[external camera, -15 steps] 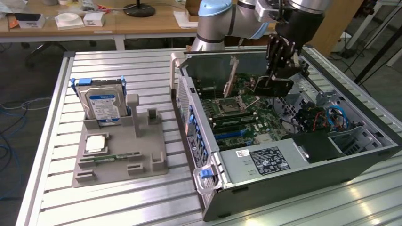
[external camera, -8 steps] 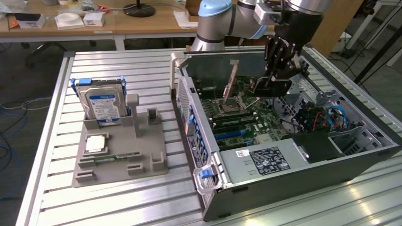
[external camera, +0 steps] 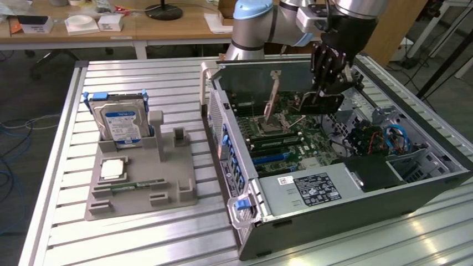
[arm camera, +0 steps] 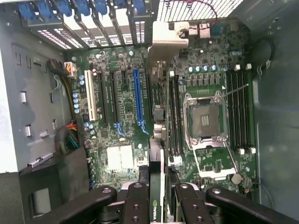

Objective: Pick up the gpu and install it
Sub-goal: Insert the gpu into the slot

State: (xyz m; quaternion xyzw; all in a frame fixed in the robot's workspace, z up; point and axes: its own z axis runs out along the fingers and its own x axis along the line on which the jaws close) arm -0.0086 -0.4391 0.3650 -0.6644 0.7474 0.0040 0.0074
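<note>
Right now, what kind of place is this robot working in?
Probably a robotics lab set up for PC assembly: an open computer case on a slatted metal table, the gripper holding the gpu over its motherboard, and cluttered wooden desks behind.

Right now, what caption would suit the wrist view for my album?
Gripper holding the gpu edge-on above the motherboard inside the open computer case.

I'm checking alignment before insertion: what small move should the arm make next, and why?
Probably nudge the gpu sideways toward the long blue slot: the gripper holds it edge-on above the motherboard, beside that slot rather than over it.
</note>
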